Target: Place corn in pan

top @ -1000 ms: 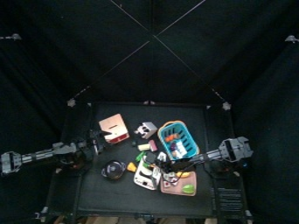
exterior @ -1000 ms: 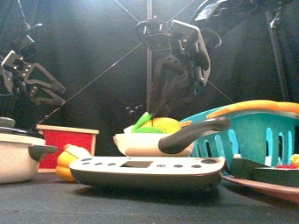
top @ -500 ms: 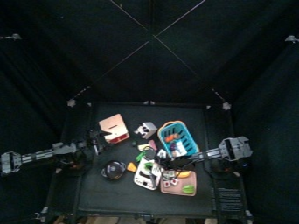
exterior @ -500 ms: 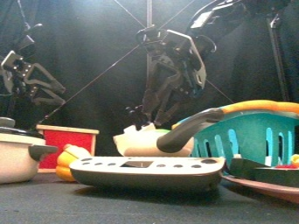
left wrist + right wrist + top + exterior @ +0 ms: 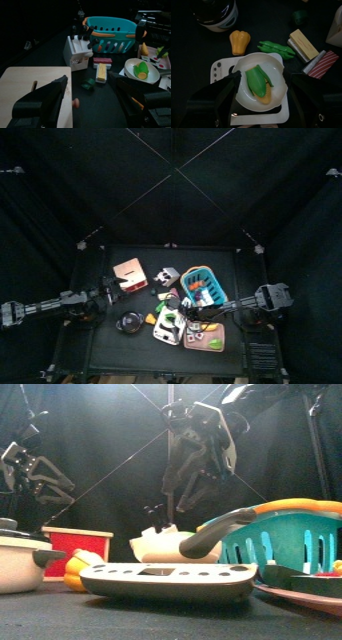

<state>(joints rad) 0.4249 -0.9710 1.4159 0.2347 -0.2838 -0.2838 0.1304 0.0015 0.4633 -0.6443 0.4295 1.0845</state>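
1. The corn (image 5: 259, 83), with its green husk, lies inside the white pan (image 5: 246, 68). It shows in the left wrist view too (image 5: 141, 69).
2. The pan sits on top of a white toy stove (image 5: 224, 100); its dark handle (image 5: 221, 536) points toward the front edge of the table.
3. The right hand (image 5: 260, 90) hangs directly above the pan, fingers spread, pinching nothing. In the front view it is raised clear of the pan (image 5: 198, 459).
4. The left hand (image 5: 90, 97) is spread and empty, held beside the red box at the left side of the bench (image 5: 104, 343).
5. Near the pan lie a yellow bell pepper (image 5: 239, 41), green pea pods (image 5: 274, 48) and a butter stick (image 5: 304, 43).
6. A knife block (image 5: 79, 50) stands just beside the basket.
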